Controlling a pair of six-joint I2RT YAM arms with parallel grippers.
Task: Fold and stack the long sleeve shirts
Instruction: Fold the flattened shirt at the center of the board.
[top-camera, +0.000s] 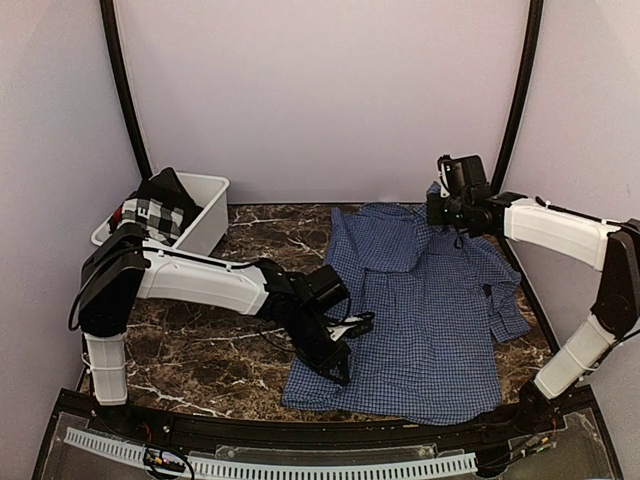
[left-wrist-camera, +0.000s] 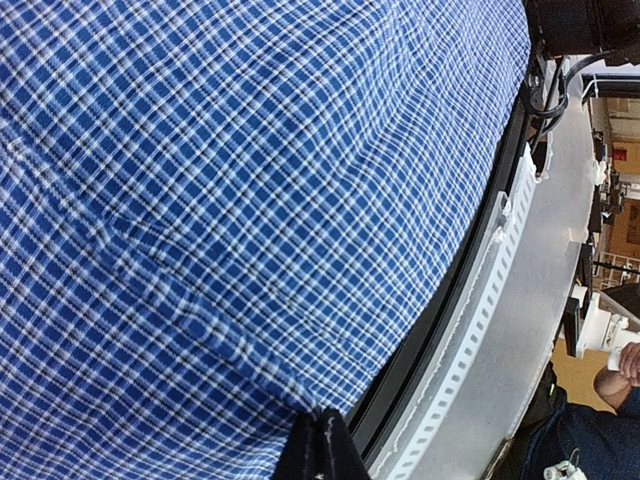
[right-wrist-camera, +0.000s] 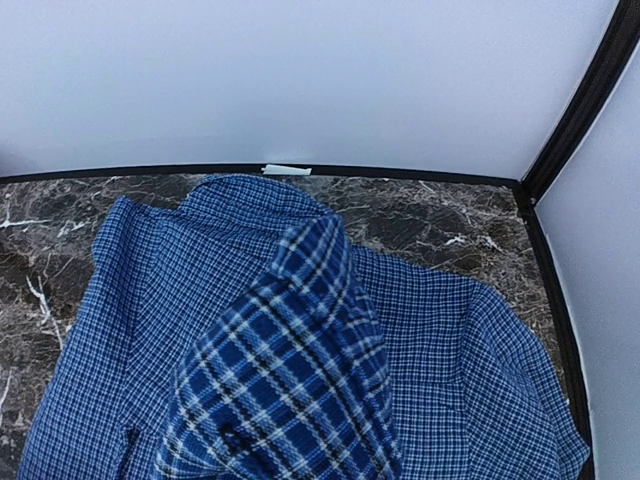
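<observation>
Spread over the marble tabletop (top-camera: 200, 340), between both pincers: the blue checked shirt (top-camera: 430, 320). Lies with long axis running far to near, collar pointing away, just beside the right pincer (top-camera: 438, 212), hem ending at the left pincer (top-camera: 342, 373). Right one closed on a raised fold near the collar, probably to hold the cloth taut. Left one closed on the near-left hem corner, probably ready for folding it over.

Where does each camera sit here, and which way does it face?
Top external: above and behind, looking down on table, shirt, bin; left arm and right arm show.
Left wrist: close over shirt by the front rail; shut fingers at bottom.
Right wrist: over the shirt, facing the back wall; no fingers visible.
Shared: all show the shirt.
</observation>
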